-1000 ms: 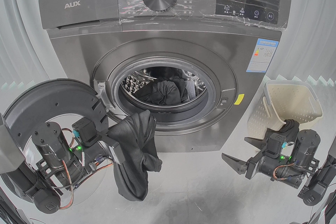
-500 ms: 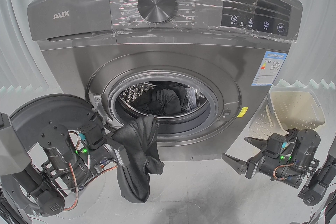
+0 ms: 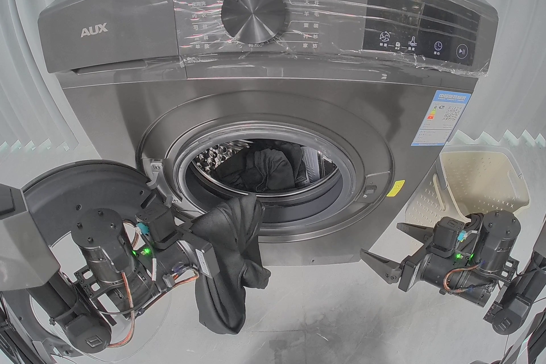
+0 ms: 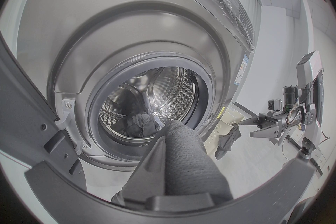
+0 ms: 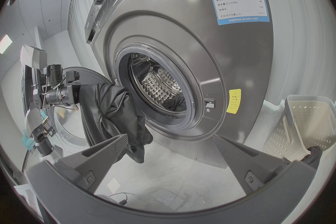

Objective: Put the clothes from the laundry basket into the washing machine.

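Note:
The washing machine (image 3: 267, 98) stands with its door (image 3: 85, 194) swung open to the left. Dark clothes (image 3: 264, 169) lie inside the drum. My left gripper (image 3: 213, 248) is shut on a dark garment (image 3: 230, 263), which hangs just before the lower left rim of the opening; its top is still short of the rim. In the left wrist view the garment (image 4: 185, 158) drapes over the fingers, with the drum beyond. My right gripper (image 3: 387, 248) is open and holds nothing, low at the right, in front of the cream laundry basket (image 3: 489, 183). A dark cloth (image 3: 475, 220) hangs over the basket's near rim.
The open door stands close beside my left arm. The basket stands against the machine's right side. Bare grey floor (image 3: 330, 314) lies between the two arms. White curtains (image 3: 512, 41) hang behind the machine.
The head view has shifted and the machine now looks larger and nearer. My left gripper has carried the garment slightly right, closer to the drum opening. The right arm has kept still.

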Controlling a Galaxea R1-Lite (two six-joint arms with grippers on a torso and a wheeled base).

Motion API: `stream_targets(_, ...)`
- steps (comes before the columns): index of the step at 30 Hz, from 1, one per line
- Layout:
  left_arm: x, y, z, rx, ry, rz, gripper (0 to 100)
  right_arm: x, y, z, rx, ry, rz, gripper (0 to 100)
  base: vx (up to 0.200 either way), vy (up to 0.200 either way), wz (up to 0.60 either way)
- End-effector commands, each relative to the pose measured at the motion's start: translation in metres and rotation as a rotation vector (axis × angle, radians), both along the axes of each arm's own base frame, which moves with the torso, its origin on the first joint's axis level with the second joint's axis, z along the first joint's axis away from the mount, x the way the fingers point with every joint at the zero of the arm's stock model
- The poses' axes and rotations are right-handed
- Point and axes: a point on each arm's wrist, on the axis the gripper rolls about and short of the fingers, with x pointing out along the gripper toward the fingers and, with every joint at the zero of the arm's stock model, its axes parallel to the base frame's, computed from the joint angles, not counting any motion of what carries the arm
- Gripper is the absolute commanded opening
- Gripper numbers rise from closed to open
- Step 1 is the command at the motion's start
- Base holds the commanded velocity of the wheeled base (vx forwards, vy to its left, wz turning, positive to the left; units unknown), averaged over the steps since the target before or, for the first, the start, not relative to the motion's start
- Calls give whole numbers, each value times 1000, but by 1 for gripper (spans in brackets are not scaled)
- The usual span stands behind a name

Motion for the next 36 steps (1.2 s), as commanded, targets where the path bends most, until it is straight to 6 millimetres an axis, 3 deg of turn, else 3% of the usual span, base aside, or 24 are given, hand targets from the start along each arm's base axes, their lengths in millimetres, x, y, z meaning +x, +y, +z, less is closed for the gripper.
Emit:
stream_targets(1,-1,-6,1,-6,-8,0,0,0,0,0,1,0,-1,100,0,0,0)
stream_targets(22,-4,-8,-1,6,-5,-7,0,-2,1,1,1,-4,8,100,29,0,0)
stream_targets(27,-7,-17,-5,53,-18,-34,0,-7,8,1,-4,-3,39,100,0,0,0)
stream_targets(36,-1,-33,-23,68,29,-220,0,-18,16,4,2,-15,84,100,0,0,0)
